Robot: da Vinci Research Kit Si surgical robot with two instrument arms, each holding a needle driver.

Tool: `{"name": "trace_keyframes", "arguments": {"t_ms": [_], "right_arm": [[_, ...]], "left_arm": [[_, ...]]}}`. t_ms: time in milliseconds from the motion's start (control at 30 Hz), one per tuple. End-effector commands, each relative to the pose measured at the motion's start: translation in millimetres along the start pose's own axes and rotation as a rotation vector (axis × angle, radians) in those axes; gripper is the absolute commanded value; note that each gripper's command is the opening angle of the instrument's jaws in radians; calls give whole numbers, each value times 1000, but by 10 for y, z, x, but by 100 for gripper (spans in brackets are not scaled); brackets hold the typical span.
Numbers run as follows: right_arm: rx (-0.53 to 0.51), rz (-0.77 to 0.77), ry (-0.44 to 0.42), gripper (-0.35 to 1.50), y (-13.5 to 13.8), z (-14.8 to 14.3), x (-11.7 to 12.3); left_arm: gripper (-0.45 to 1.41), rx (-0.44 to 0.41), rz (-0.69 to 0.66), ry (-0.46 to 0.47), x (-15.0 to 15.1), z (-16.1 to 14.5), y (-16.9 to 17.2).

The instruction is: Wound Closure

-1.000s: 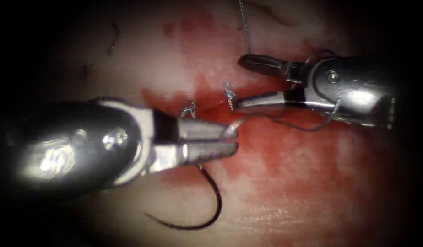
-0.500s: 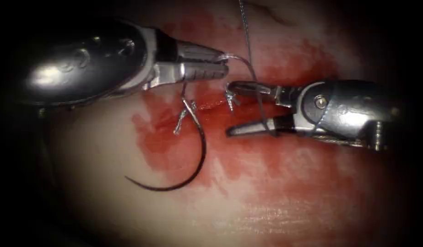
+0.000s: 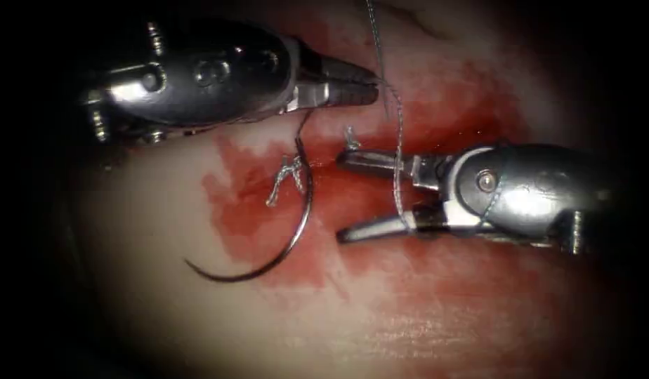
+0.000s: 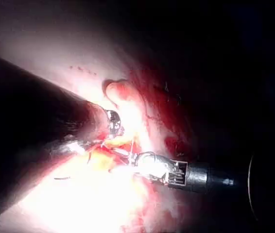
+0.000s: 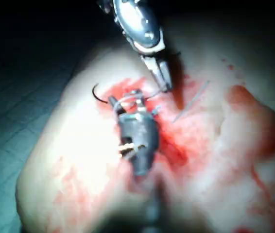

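Gripping the grey braided thread (image 3: 397,133) at its closed tips, the left arm's steel needle driver (image 3: 370,90) sits above the cut in the endoscope view; the dark curved needle (image 3: 293,224) hangs free below it, out of the pale, red-stained tissue (image 3: 170,210), arcing left of the cut's middle. The right arm's steel needle driver (image 3: 342,200) has its jaws spread wide, holding nothing, with the thread running down between them. Two short knotted thread ends (image 3: 286,179) stand on the cut amid red fluid (image 3: 437,274).
Left wrist view: left tool (image 4: 120,141) and right tool (image 4: 137,160) meet over glaring tissue; jaw state cannot be told here.
Right wrist view: right tool (image 5: 123,104) beside the needle (image 5: 96,94); left tool (image 5: 164,85) beyond.
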Motion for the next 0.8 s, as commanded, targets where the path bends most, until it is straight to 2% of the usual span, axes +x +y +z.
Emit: {"name": "trace_keyframes", "arguments": {"t_ms": [33, 200, 333, 533, 800], "right_arm": [[-3, 6, 18, 61, 2, 9, 2], [-8, 14, 66, 57, 4, 5, 10], [-58, 27, 146, 54, 11, 1, 19], [-172, 46, 205, 54, 31, -16, 31], [-258, 67, 220, 54, 40, -29, 34]], "left_arm": [[-35, -1, 4, 3, 3, 11, -4], [-35, 0, -5, 2, -9, 28, 3], [-35, 0, -16, 2, -18, 30, 13], [-35, -15, -13, 3, -20, 14, 31], [-35, -40, -9, -2, -12, -6, 61]]}}
